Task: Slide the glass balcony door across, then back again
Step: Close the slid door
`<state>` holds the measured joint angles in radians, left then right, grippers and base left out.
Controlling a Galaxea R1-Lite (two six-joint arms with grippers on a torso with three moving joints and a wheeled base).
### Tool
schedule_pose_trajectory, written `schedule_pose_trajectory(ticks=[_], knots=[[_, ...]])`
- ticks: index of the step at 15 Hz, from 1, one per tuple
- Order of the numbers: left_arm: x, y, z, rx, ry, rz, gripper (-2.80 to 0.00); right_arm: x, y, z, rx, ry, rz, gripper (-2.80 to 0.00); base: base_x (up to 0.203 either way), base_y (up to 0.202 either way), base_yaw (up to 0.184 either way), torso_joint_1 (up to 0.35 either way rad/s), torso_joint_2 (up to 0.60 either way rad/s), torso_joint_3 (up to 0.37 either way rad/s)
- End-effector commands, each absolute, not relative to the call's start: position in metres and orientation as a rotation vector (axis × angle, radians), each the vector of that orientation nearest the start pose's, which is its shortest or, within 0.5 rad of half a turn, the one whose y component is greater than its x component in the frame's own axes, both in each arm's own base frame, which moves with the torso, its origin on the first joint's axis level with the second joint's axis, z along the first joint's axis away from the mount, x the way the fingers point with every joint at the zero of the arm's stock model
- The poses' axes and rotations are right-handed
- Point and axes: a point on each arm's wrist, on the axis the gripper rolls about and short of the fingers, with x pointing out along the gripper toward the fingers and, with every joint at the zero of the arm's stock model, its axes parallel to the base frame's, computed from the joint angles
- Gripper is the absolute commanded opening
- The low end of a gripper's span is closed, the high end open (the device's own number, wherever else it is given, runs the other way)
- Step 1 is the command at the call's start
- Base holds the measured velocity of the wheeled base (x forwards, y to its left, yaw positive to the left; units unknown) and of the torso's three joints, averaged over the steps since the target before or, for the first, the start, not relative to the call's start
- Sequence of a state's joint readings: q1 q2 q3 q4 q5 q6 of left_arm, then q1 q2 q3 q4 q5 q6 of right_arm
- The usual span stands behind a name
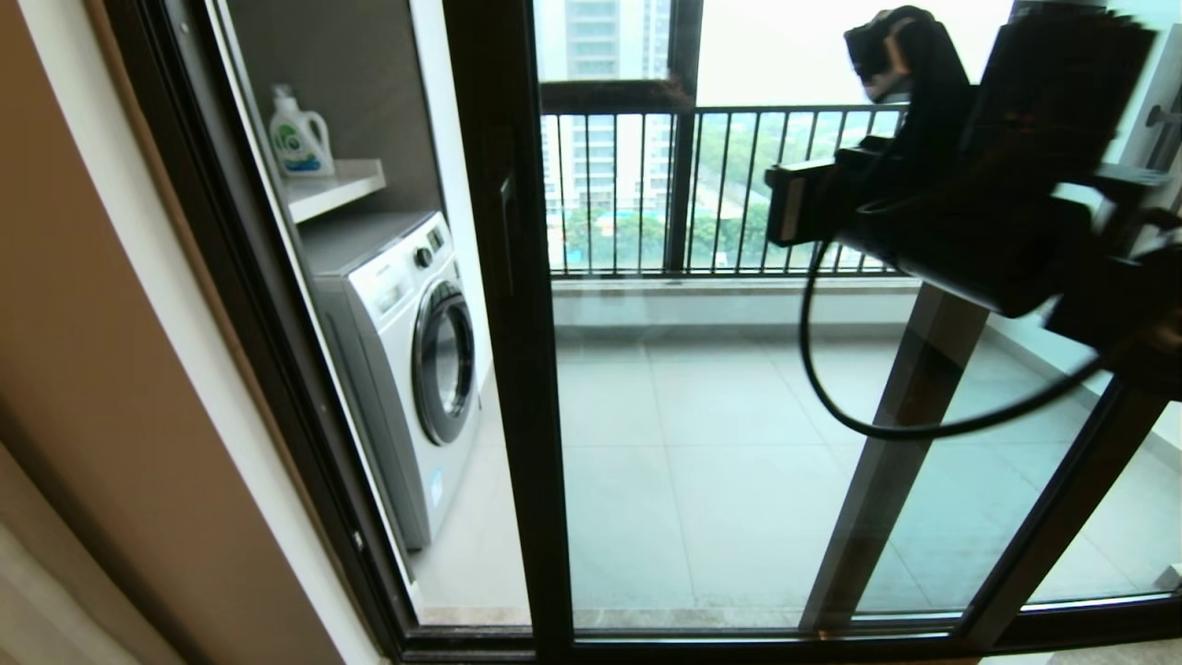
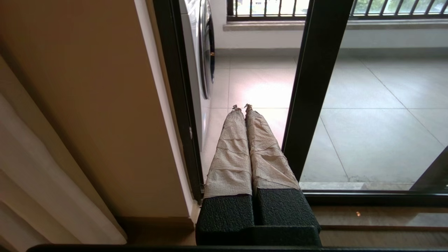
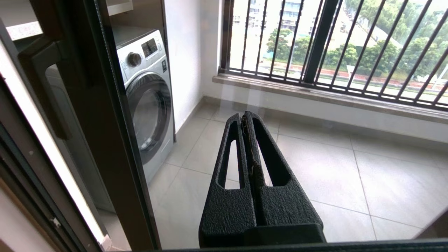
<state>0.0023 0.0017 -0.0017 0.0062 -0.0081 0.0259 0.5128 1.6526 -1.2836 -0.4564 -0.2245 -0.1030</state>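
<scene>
The glass balcony door (image 1: 720, 443) is a clear pane in a dark frame. Its handle upright (image 1: 512, 388) carries a short dark bar handle (image 1: 506, 231) and stands a little way off the left jamb (image 1: 259, 323). My right gripper (image 1: 785, 205) is raised in front of the pane, to the right of the handle. In the right wrist view it (image 3: 243, 119) is shut on nothing, tips close to the glass, with the handle (image 3: 45, 80) off to one side. My left gripper (image 2: 242, 106), taped in beige, is shut and empty, held level in front of the doorway.
A washing machine (image 1: 406, 351) and a shelf with a detergent bottle (image 1: 297, 134) stand on the balcony behind the gap. A black-barred railing (image 1: 739, 185) closes the far side. Another dark upright (image 1: 910, 443) without a handle shows behind the pane. A beige wall (image 1: 92, 369) is on the left.
</scene>
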Motion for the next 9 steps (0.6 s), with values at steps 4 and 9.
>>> schedule_pose_trajectory(ticks=[4, 9], knots=[[-0.023, 0.000, 0.075, 0.026, 0.008, -0.005, -2.80, 0.073, 0.030, 0.339, -0.078, -0.264, 0.143, -2.80, 0.000, 0.000, 0.000, 0.000, 0.00, 0.000], [-0.023, 0.000, 0.075, 0.026, 0.008, -0.005, -2.80, 0.006, -0.007, 0.280, -0.195, -0.149, -0.243, -2.80, 0.000, 0.000, 0.000, 0.000, 0.00, 0.000]])
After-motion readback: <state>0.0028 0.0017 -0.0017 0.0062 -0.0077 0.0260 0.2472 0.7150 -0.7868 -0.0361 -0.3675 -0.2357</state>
